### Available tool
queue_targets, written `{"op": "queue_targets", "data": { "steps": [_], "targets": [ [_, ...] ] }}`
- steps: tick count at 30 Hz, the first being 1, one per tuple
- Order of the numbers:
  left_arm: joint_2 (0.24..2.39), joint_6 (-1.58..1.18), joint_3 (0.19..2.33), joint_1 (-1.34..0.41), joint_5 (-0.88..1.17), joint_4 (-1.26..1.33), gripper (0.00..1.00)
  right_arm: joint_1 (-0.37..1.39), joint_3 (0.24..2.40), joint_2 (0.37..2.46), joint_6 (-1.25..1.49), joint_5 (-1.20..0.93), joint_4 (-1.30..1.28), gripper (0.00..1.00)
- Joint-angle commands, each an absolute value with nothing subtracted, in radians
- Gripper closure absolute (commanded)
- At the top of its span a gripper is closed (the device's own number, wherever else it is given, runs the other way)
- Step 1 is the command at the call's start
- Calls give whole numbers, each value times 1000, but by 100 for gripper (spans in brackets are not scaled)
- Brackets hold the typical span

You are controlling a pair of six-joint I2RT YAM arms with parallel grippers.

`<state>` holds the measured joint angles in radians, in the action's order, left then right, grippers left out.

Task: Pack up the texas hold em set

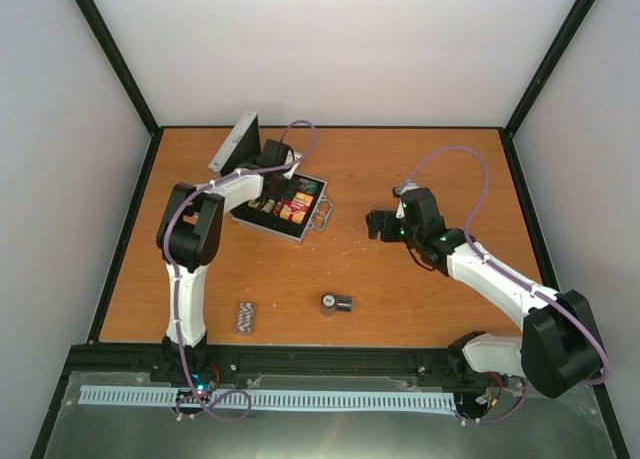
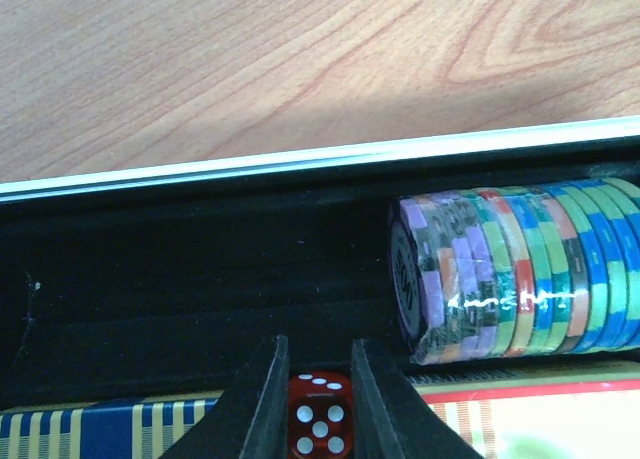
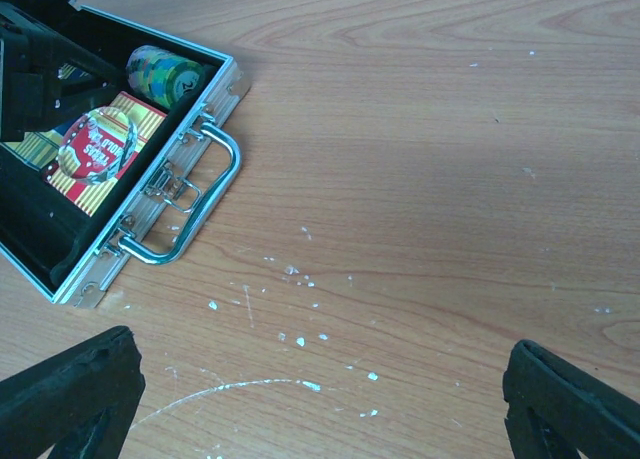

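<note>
While the left gripper (image 2: 320,374) hangs inside the open case (image 2: 300,161), its fingers are clamped on the red die (image 2: 320,419), lower middle of the left wrist view. The die sits by the card boxes (image 2: 100,424), just below an empty black trough. A chip roll (image 2: 505,274) fills the right end of that trough.

Top view: the case sits upper left of centre with its lid (image 1: 235,144) up and the left gripper over it. The right gripper (image 1: 380,224) is right of centre over the bare table (image 1: 440,159), jaws wide apart, holding nothing. Its wrist view shows only wood between the fingers, with the case handle (image 3: 190,204) at upper left.

Not yet packed are a chip stack (image 1: 244,317), lower left of centre, and a small dark round piece (image 1: 335,303), lower centre. Both lie on the table well apart from the case. Cannot tell what the round piece is.

Step in hand, as I read it: putting the die in the case. The next move calls for opening the fingers and letting it go where it is, by the card boxes. Then the fingers lift straight up, clear of the chips. The two loose pieces need fetching after that, and the right gripper is nearer the round one. The lid closes last.
</note>
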<state>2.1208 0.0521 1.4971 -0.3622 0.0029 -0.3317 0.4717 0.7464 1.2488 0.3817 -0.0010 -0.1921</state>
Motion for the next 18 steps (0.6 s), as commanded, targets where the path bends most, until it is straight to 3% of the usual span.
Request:
{"op": "queue_targets", "data": {
  "steps": [1, 9, 18],
  "targets": [
    [2089, 49, 1513, -353, 57, -331, 93, 463, 770, 1252, 383, 5, -193, 2],
    [2115, 45, 1538, -353, 28, -360, 88, 463, 772, 1253, 386, 8, -193, 2],
    [2097, 36, 1533, -353, 16, -366, 70, 463, 772, 1255, 386, 8, -193, 2]
  ]
}}
